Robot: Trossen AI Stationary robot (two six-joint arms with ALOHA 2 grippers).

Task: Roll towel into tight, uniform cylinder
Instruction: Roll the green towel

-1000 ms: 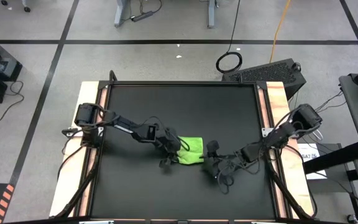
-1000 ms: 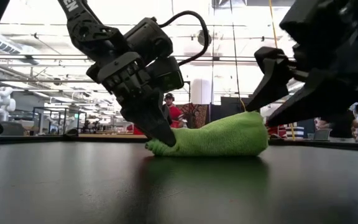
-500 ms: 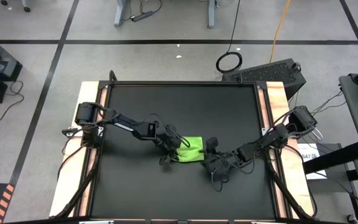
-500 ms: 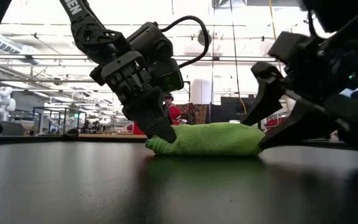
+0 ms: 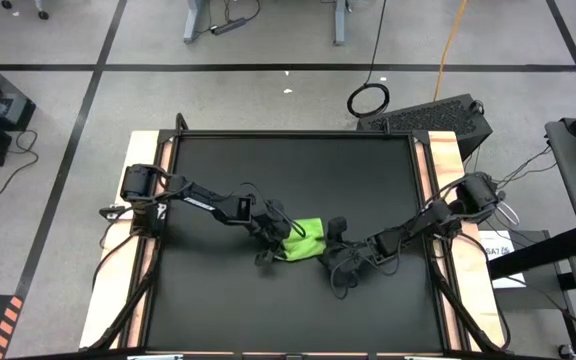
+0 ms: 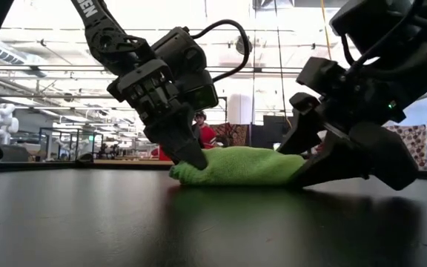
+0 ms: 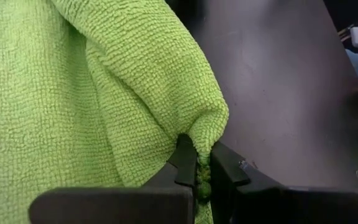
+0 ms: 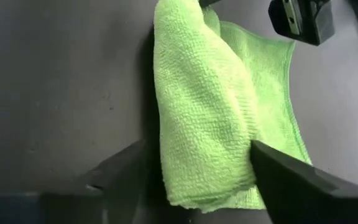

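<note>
The lime-green towel (image 5: pixel 305 240) lies mid-table as a loose, thick fold or roll (image 8: pixel 197 106), with a flat layer (image 8: pixel 272 93) spread beside it. My left gripper (image 6: pixel 189 157) is shut on the towel's left end. My right gripper (image 6: pixel 302 152) is open at the towel's right end (image 8: pixel 201 186). One of its fingers (image 8: pixel 126 171) stands on each side of that end, low over the table. Its gripper (image 8: pixel 197 149) comes slanting down from the table's right. My left gripper pinches a bunched corner fold of the towel (image 7: pixel 202 177) between its two fingertips, slanting down from the table's left. That end (image 6: pixel 180 172) rests on the table and the cloth beyond it lies slack. My right gripper: I cannot tell whether its open fingers touch the towel.
The black table top (image 5: pixel 288 170) has bare room on all sides of the towel. Pale wooden side rails (image 5: pixel 148 200) run along its left and right edges. The room beyond the far edge shows people and equipment.
My right gripper has come down and moved toward the table's left, so its open fingers now straddle the towel's right end. That end, humped up a second ago, now lies lower and flatter. The left end has stayed where it was.
</note>
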